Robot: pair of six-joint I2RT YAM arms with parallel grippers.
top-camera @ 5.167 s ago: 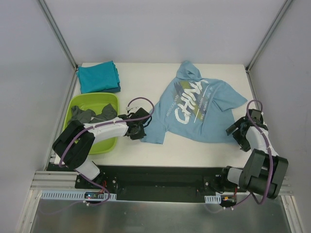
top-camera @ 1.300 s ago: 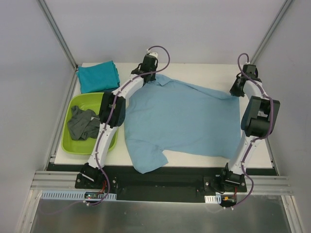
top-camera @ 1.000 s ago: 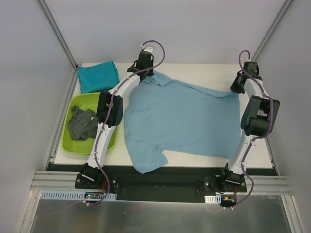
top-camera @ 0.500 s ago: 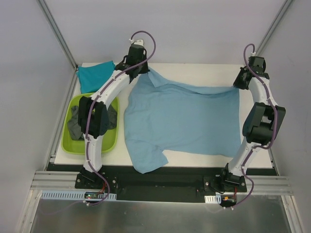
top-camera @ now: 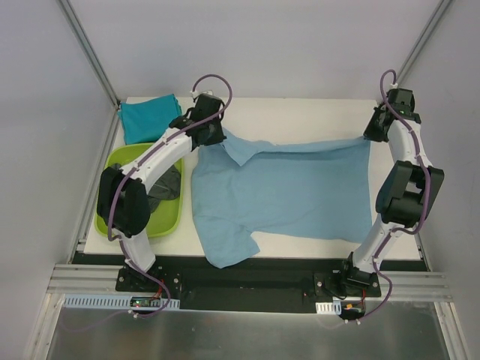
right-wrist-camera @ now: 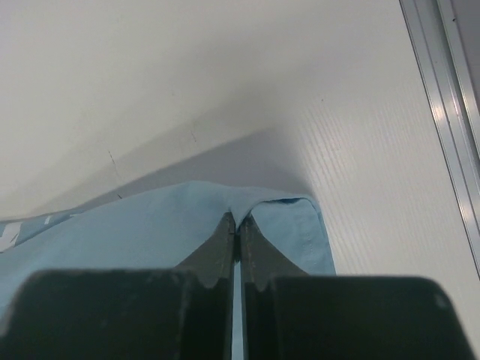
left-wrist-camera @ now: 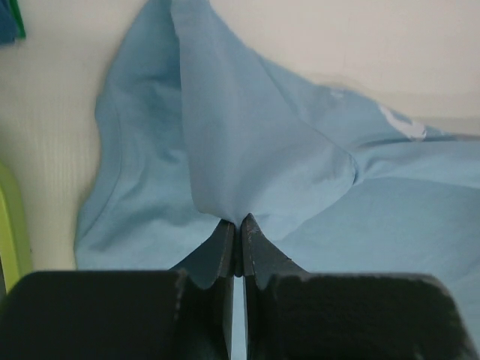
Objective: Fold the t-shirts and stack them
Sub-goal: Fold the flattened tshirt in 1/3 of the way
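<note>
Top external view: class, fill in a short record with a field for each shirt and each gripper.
light blue t-shirt: spread on the table, far edge held up
left gripper: shut on its far left edge
right gripper: shut on its far right corner
teal t-shirt: folded, far left of table
dark grey t-shirt: crumpled in the lime-green tub

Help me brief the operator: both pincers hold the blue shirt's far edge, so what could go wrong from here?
The left pincer and right pincer each pinch only a sliver of the light blue t-shirt, so fabric could slip out. The near sleeve lies flat at the front edge of the table and may fold in crooked.
</note>
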